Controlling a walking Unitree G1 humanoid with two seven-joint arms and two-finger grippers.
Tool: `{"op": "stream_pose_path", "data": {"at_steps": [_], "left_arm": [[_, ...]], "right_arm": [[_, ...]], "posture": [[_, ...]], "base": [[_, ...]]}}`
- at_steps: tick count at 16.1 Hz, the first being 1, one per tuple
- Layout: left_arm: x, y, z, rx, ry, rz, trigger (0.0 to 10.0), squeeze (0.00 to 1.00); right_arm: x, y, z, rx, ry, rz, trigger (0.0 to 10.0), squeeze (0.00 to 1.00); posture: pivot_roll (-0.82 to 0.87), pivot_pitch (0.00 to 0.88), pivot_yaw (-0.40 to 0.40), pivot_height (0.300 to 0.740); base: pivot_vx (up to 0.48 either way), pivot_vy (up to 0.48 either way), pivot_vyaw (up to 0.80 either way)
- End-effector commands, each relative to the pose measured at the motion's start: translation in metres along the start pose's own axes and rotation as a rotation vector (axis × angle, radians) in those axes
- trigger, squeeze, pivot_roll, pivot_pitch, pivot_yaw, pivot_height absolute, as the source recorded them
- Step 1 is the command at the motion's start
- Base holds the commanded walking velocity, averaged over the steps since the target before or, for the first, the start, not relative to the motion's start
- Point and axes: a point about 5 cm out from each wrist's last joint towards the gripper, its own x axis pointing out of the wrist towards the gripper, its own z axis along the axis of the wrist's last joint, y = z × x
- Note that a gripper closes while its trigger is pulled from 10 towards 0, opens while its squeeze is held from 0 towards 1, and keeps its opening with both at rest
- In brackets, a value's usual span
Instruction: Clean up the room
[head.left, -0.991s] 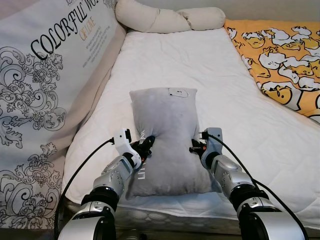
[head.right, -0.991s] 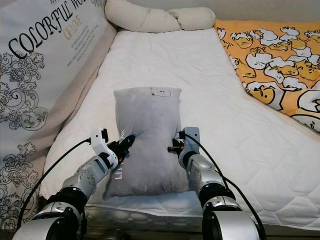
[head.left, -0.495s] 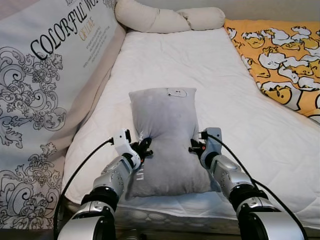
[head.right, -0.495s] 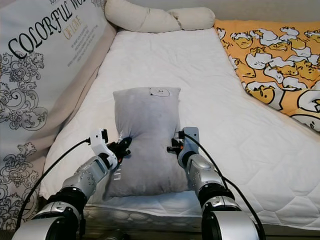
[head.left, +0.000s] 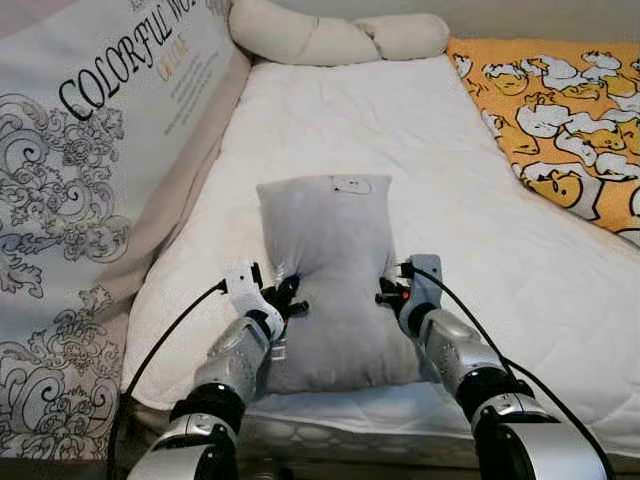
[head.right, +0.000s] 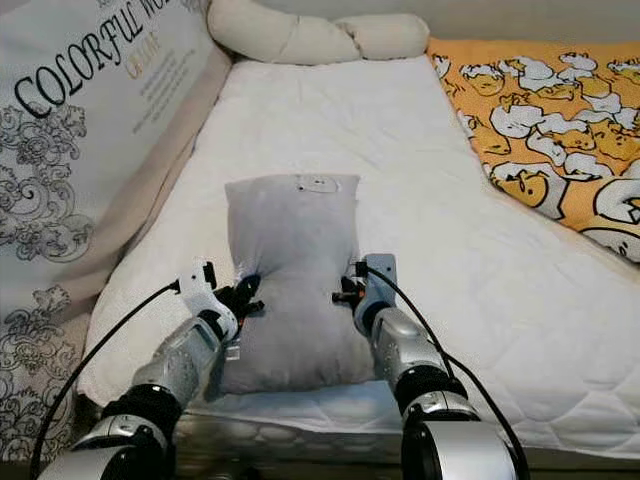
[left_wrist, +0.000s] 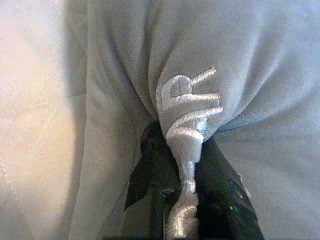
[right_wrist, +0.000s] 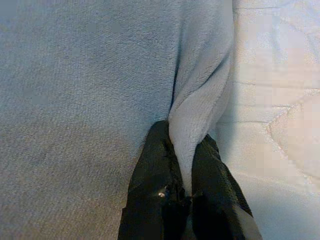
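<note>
A grey plush pillow (head.left: 328, 262) with white embroidered lettering lies lengthwise on the white mattress (head.left: 420, 150), near its front edge. My left gripper (head.left: 287, 297) is shut on a pinched fold of the pillow's left side; the fold with the lettering (left_wrist: 189, 112) sits between the black fingers (left_wrist: 150, 170). On the pillow's right side my right gripper (head.left: 386, 290) is shut on another fold (right_wrist: 197, 115), with its fingers (right_wrist: 157, 165) clamped around the fabric. The pillow is squeezed narrow between the two grippers.
A large white cushion (head.left: 90, 150) printed with black scrolls and "COLORFUL" leans along the left side. A cream bolster (head.left: 330, 38) lies across the head of the bed. An orange blanket (head.left: 560, 120) with a cartoon pattern covers the right side.
The left arm has shifted slightly toward the front edge of the bed, and the pillow's near left corner has drawn in with it. The right gripper holds where it was.
</note>
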Motion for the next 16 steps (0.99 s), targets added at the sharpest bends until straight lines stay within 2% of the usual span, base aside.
{"op": "stream_pose_path", "data": {"at_steps": [1,3,4,5,6,7,8,9,10,11,12,13,14,15,16], "left_arm": [[-0.004,0.010,-0.001,-0.028,-0.019,0.077,2.2,0.00],[-0.007,0.016,-0.002,-0.057,-0.030,0.134,2.5,0.00],[-0.007,0.016,-0.002,-0.057,-0.032,0.138,3.3,0.00],[-0.006,0.015,-0.003,-0.030,-0.026,0.141,7.7,0.00],[-0.006,0.014,-0.003,-0.020,-0.025,0.134,7.9,0.00],[-0.006,0.014,-0.004,-0.002,-0.010,0.142,9.9,0.00],[-0.006,0.014,-0.005,-0.002,-0.006,0.144,9.9,0.00],[-0.005,0.014,-0.002,0.038,-0.012,0.138,10.0,0.00],[-0.004,0.012,0.005,0.143,-0.026,0.116,9.4,0.00],[-0.003,0.010,0.009,0.196,-0.041,0.103,9.4,0.00],[0.002,0.003,0.029,0.333,-0.051,0.016,0.0,0.00],[0.004,-0.005,0.046,0.395,-0.079,-0.054,0.0,0.00],[0.004,-0.015,0.063,0.494,-0.129,-0.123,0.0,0.00],[0.003,-0.019,0.069,0.532,-0.142,-0.148,0.0,0.00],[0.001,-0.026,0.077,0.620,-0.173,-0.181,0.0,0.00]], "right_arm": [[0.000,0.004,-0.008,0.010,0.043,0.018,0.0,0.00],[0.000,0.004,-0.008,0.010,0.043,0.016,0.0,0.00],[0.000,0.004,-0.008,0.009,0.042,0.016,0.0,0.00],[0.001,0.004,-0.008,0.009,0.040,0.015,0.0,0.00],[0.001,0.004,-0.008,0.009,0.040,0.015,0.0,0.00],[0.001,0.004,-0.007,0.009,0.040,0.015,0.0,0.00],[0.001,0.004,-0.007,0.009,0.040,0.015,0.0,0.00],[0.001,0.004,-0.005,0.006,0.030,0.012,0.0,0.00],[0.001,0.003,0.001,0.002,0.001,0.006,0.0,0.00],[0.001,0.002,0.004,0.001,-0.017,0.003,0.0,0.00],[0.001,0.000,0.023,0.021,-0.126,-0.006,0.0,0.00],[0.000,-0.001,0.035,0.024,-0.188,-0.013,0.0,0.00],[-0.003,-0.001,0.047,0.000,-0.253,0.003,0.0,0.00],[-0.005,-0.001,0.051,-0.002,-0.276,0.002,0.0,0.00],[-0.009,-0.002,0.059,-0.013,-0.325,-0.009,0.0,0.00]], "posture": [[0.05,0.000,0.066,0.740],[0.05,0.000,0.068,0.740],[0.05,0.000,0.069,0.740],[0.05,0.000,0.069,0.740],[0.05,0.000,0.069,0.740],[0.05,0.000,0.068,0.740],[0.05,0.000,0.068,0.740],[0.05,0.000,0.065,0.740],[0.06,0.000,0.062,0.740],[0.06,0.000,0.062,0.740],[0.06,0.000,0.061,0.740],[0.06,0.000,0.062,0.740],[0.05,0.000,0.067,0.740],[0.05,0.000,0.068,0.740],[0.05,0.000,0.068,0.740]], "base": [[0.000,0.000,0.00],[0.000,0.000,0.00],[0.000,0.000,0.00],[0.000,0.000,0.00],[0.000,0.000,0.00],[0.000,0.000,0.00],[0.000,0.000,0.00],[0.000,0.000,0.00],[0.000,0.000,0.00],[0.000,0.000,0.00],[0.000,0.000,0.00],[0.000,0.000,0.00],[0.000,0.000,0.00],[0.000,0.000,0.00],[0.000,0.000,0.00]]}}
